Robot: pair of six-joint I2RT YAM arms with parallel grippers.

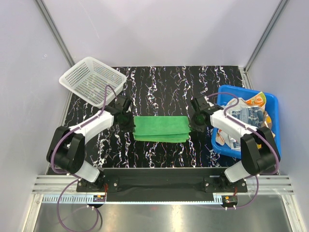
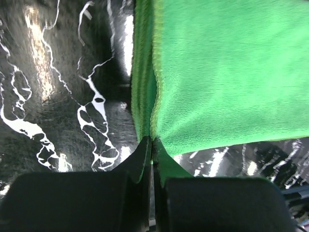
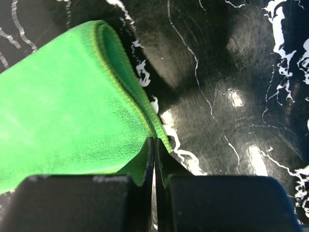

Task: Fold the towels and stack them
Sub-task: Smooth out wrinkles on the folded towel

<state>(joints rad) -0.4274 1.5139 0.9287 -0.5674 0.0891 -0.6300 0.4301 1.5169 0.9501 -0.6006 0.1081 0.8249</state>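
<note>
From above, the green towel (image 1: 161,128) lies folded in a long strip across the middle of the black marbled table (image 1: 164,87). There is bare tabletop beyond it and a narrower band on the near side. The left gripper (image 1: 126,121) sits at its left end and the right gripper (image 1: 197,123) at its right end, both arms reaching inward with elbows bent out. The white mesh basket (image 1: 91,79) stands at the far left corner, well apart. The blue tub (image 1: 269,102) is close behind the right arm and holds crumpled printed towels (image 1: 248,113).

Through the left wrist camera, the left gripper (image 2: 152,145) is pinched tight on the green towel's (image 2: 231,72) layered short edge. Open table (image 2: 58,96) lies to one side.

Through the right wrist camera, the right gripper (image 3: 154,145) is closed tight on a corner of the green towel (image 3: 63,116), just below its rolled fold. Bare table (image 3: 231,72) lies alongside.
</note>
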